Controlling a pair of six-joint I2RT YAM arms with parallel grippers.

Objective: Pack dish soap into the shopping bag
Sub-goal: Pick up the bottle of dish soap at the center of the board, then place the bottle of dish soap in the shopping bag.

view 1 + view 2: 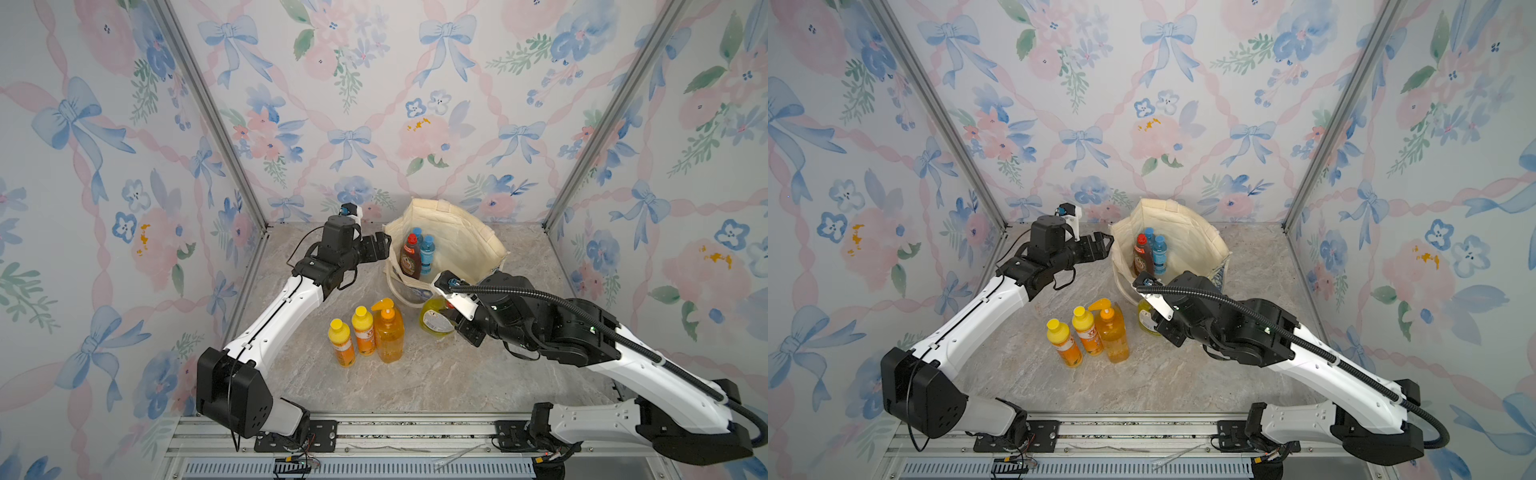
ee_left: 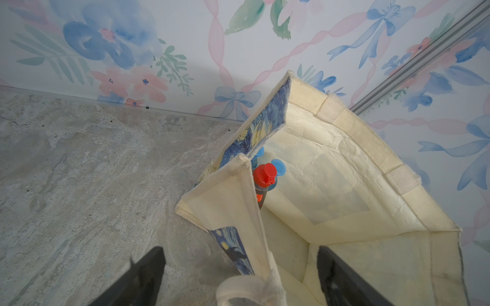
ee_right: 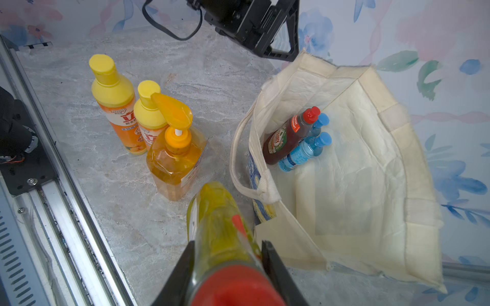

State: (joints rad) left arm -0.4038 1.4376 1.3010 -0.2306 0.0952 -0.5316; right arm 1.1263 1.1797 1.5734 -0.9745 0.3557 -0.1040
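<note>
Dish soap under handling: one translucent yellow-green plastic bottle with a red cap (image 3: 218, 220). It is outside the bag, just beside its near wall. The right jaws are closed on it at the shoulder below the cap, one on each side. The body points away from the wrist. I cannot tell whether the base is clear of the grey marbled worktop (image 1: 415, 382).

Receptacle: the cream canvas shopping bag with a blue-and-yellow painting print (image 3: 384, 106) stands open at the back of the worktop. It already holds a dark brown bottle with a red cap (image 3: 289, 135) and two small blue bottles with blue caps (image 3: 305, 151).

The left jaws stand wide and hold nothing. In the left wrist view they straddle the bag's side wall (image 2: 233, 201), one outside and one over the interior.

On the worktop, well clear of the bag, wait two orange bottles with yellow caps (image 1: 352, 338) and an orange pump bottle (image 1: 388, 336).

Handling assessment:
- **The bottle:** It appears liquid-filled, so moderately heavy. Its wall is probably smooth, slippery and yielding under squeeze.
- **Where to hold:** The shoulder is likely the stiffest place to grip. The weight hangs ahead of the grip, so the bottle could pivot.
- **The bag:** Its walls are soft and sag inward. Pinching the rim would keep the mouth open.
</note>
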